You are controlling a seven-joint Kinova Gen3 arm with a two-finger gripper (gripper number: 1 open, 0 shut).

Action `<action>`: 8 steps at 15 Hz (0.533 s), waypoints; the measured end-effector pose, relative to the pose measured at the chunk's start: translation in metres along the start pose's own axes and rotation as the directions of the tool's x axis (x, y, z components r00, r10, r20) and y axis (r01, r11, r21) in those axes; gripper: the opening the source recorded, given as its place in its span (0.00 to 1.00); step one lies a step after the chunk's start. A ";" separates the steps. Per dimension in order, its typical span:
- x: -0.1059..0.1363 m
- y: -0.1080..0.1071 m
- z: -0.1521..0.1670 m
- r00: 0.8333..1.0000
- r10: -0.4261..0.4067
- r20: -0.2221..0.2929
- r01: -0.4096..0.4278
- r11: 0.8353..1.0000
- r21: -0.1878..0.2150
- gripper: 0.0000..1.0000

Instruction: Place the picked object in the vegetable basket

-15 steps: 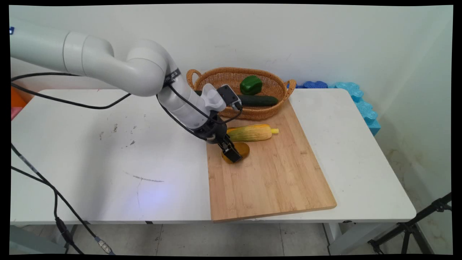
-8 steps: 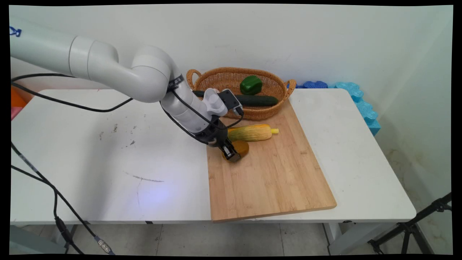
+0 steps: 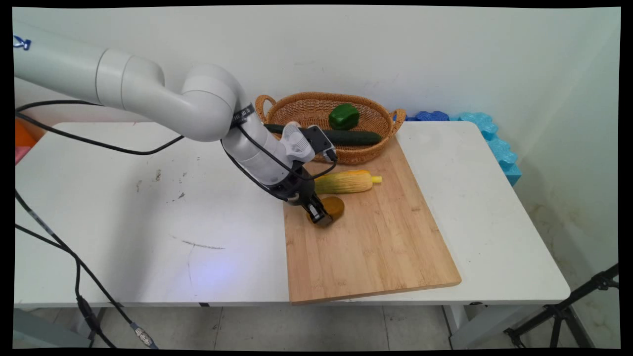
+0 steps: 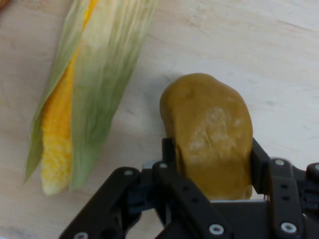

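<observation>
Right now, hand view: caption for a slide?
Hand shut on a potato, corn cob beside it on the wooden board.

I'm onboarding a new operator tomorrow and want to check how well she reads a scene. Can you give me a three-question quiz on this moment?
1. True or false: the gripper is shut on the potato.
2. What lies beside the potato on the cutting board? A) carrot B) corn cob C) banana
3. Name the two vegetables in the wicker basket.

Key:
1. True; its fingers press the potato's two sides in the hand view.
2. B, the corn cob, close by but apart from the potato.
3. The green pepper and the cucumber.
</observation>
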 end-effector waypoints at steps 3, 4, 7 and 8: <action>0.009 0.000 -0.008 1.000 0.017 -0.011 -0.017 1.000 -0.008 0.00; 0.013 -0.001 -0.013 1.000 0.023 -0.017 -0.023 1.000 -0.010 0.00; 0.028 -0.007 -0.027 0.998 0.045 -0.041 -0.046 0.999 -0.009 0.00; 0.033 -0.010 -0.033 0.997 0.052 -0.048 -0.052 0.999 -0.005 0.00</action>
